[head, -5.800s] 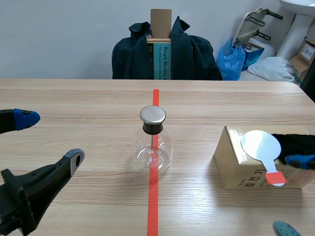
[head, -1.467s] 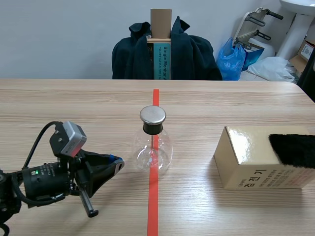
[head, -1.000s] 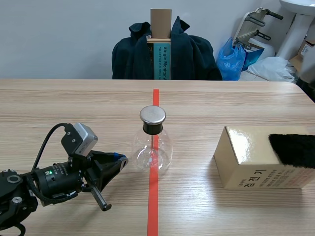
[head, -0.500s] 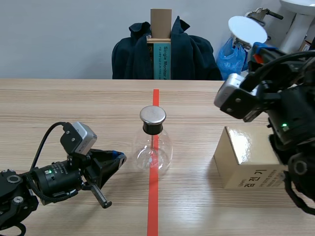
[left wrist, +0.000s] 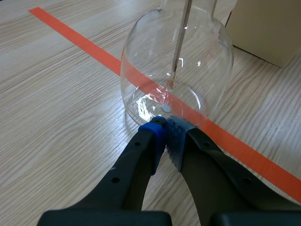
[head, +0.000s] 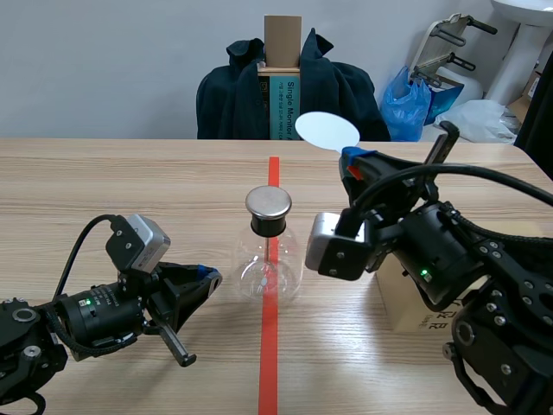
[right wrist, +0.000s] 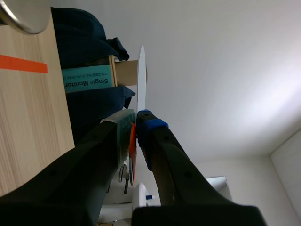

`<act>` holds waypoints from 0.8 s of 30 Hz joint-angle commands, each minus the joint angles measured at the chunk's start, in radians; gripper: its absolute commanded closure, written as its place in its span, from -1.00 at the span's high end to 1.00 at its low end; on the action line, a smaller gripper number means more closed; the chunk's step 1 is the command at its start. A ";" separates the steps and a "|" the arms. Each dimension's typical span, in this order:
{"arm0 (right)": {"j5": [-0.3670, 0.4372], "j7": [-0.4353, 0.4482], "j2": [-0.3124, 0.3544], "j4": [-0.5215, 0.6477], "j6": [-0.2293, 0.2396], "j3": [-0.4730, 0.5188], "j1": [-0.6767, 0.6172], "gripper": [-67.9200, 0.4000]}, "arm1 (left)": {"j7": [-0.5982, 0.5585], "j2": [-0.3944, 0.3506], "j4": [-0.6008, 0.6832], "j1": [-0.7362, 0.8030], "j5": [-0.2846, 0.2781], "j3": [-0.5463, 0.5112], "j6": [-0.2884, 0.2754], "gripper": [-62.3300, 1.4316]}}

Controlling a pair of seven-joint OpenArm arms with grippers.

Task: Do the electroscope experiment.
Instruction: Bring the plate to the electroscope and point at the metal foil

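Observation:
The electroscope, a clear glass flask [head: 269, 259] with a round metal cap [head: 268, 202], stands on the red tape line mid-table. Inside it a thin rod [left wrist: 181, 40] hangs down. My left gripper [head: 206, 281] lies low at the flask's left, shut with nothing in it. Its fingertips [left wrist: 159, 128] stop just short of the glass. My right gripper [head: 351, 162] is raised to the right of the cap, shut on the orange-red handle [right wrist: 132, 143] of a white disc paddle [head: 327, 130]. In the right wrist view the disc [right wrist: 141, 80] shows edge-on, with the cap [right wrist: 21, 14] off to one side.
A tan cardboard box [head: 389, 298] sits at the right, mostly hidden behind my right arm, and appears beyond the flask [left wrist: 270, 28] too. Behind the far table edge stands a chair draped with a dark jacket [head: 233, 99]. A blue bag [head: 406, 104] lies on the floor.
My right arm has swung left and slightly higher, carrying the white disc from the box to just above and right of the flask's cap. The left arm has come down beside the flask and shut its gripper.

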 commanded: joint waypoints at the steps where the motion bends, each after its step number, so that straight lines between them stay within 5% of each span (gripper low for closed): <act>1: -0.005 0.009 0.013 -0.004 0.003 0.007 0.009 -0.96 | -0.016 0.000 0.016 -0.013 -0.013 -0.005 0.001 -0.86; 24: -0.056 0.286 0.013 -0.035 0.013 0.007 -0.019 -0.96 | -0.017 0.000 0.016 -0.013 -0.013 -0.005 0.001 -0.86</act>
